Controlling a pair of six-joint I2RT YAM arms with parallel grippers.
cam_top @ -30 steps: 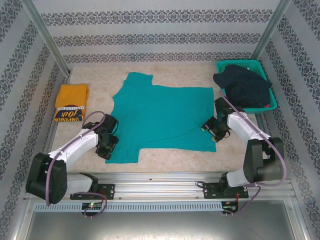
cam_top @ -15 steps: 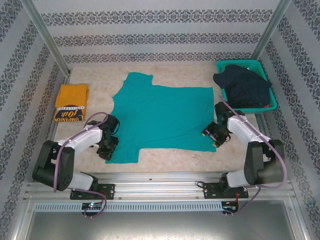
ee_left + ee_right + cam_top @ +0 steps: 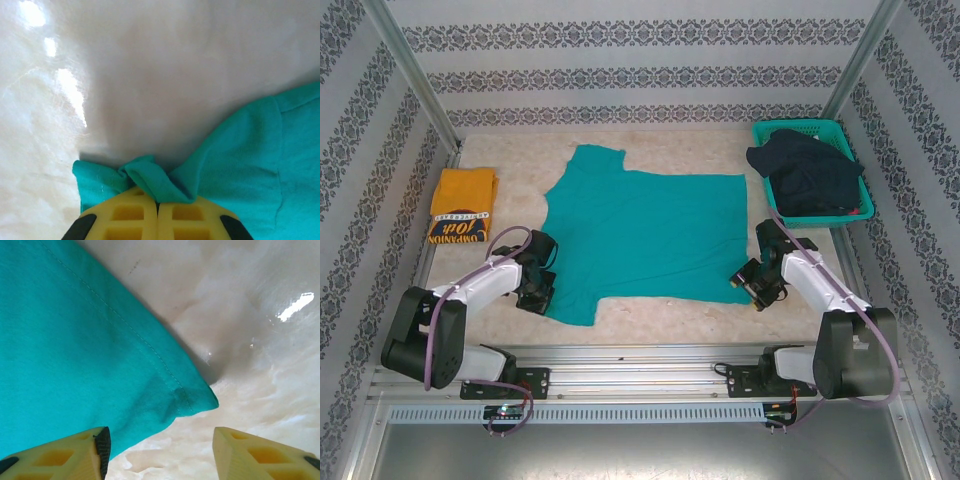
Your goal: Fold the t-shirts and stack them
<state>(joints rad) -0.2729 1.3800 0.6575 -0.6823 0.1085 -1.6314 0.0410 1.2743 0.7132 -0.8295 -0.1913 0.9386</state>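
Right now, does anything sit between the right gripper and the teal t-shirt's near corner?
Nothing visible does. The right gripper is open and straddles the hem corner of the teal t-shirt, which lies flat on the table.

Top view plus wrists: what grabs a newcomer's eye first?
The teal shirt, spread flat in the middle. The left claw is shut on a bunched edge of it, and the right claw hangs open at its near right corner. A folded yellow shirt lies far left, and a basket of dark clothes sits far right.
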